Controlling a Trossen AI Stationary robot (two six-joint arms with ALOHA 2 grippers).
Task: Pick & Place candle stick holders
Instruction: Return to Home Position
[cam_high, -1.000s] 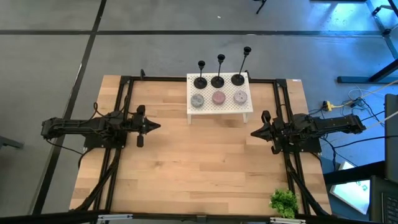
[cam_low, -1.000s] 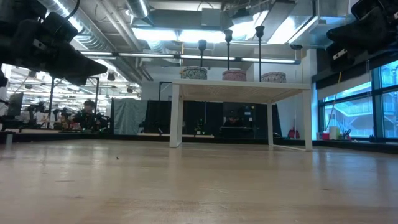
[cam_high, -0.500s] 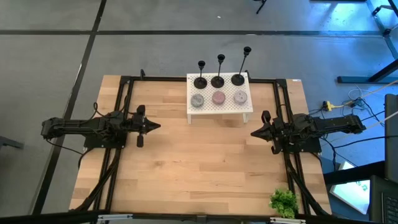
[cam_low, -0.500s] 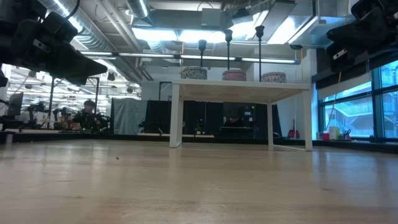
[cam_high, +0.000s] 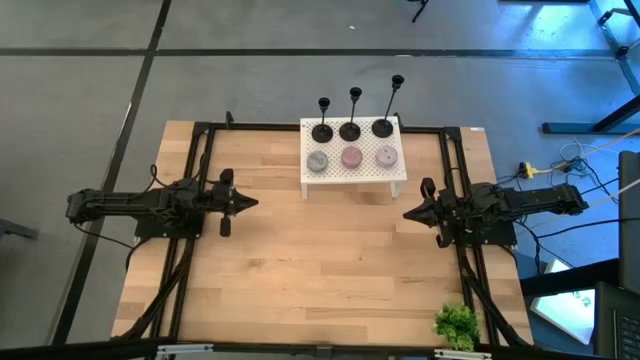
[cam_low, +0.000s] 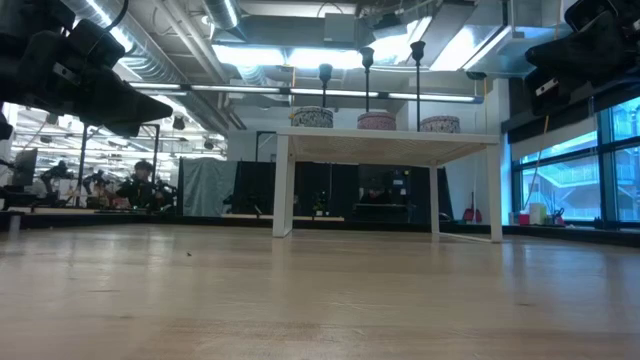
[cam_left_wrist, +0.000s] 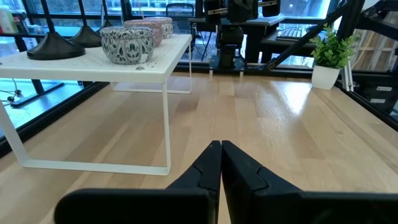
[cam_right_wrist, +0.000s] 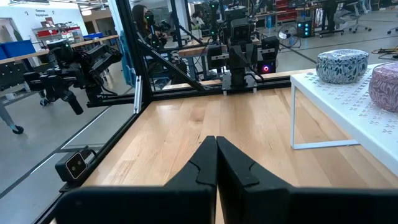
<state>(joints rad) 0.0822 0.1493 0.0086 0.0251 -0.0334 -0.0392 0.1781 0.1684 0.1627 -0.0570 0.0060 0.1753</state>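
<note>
Both pressed together, my left gripper (cam_high: 254, 202) and right gripper (cam_high: 405, 213) face each other, the candle stick holders (cam_high: 350, 130) well apart from either.

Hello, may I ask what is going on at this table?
Nothing is being handled. Three black candle stick holders stand in a row at the back of the white perforated stand, with three round patterned tins in front. The left gripper and right gripper hang shut and empty at the wooden table's sides.
</note>
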